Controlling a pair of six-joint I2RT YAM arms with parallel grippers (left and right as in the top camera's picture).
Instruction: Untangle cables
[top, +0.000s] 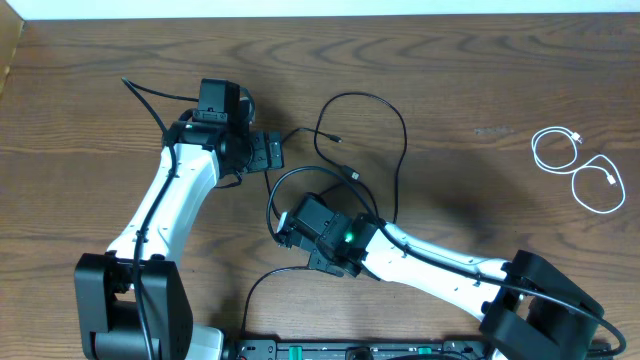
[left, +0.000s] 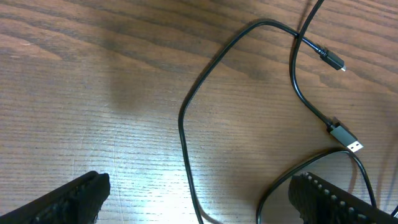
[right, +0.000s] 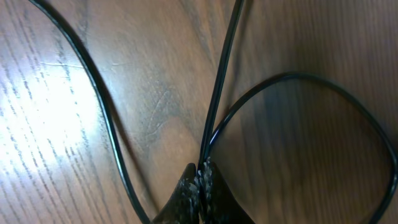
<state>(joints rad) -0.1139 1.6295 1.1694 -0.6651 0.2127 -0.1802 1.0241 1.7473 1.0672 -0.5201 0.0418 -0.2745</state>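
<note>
The black cables (top: 404, 140) sit mid-table between the two arms. The big loop arches toward the far edge, so its long axis runs far-to-near. A smaller loop curls around the front of the right tool (top: 283, 230).

In the left wrist view, the cable (left: 186, 112) runs lengthwise between the fingers. Both plugs are off to the right there, a small plug (left: 333, 60) and a flat USB plug (left: 347, 138), and both point the same slanted way.

The white cable (top: 534, 150) is well apart from all that. It's curled into two loose rings near the right edge, with its long axis slanting from far-left to near-right.

The right tool (right: 200, 180) is pinched fully closed on the black cable (right: 224, 62). Two strands come out of its tips, one going straight away and one bending off into a loop.

The left tool (top: 268, 152) is spread wide with nothing in it, and it's just beside the left end of the black tangle. From its own camera, the left tool (left: 199, 183) has one strand lying between the fingers, but neither finger touches it.

There's plenty of bare table (top: 480, 60) along the far side, and also between the black loop and the white one.
</note>
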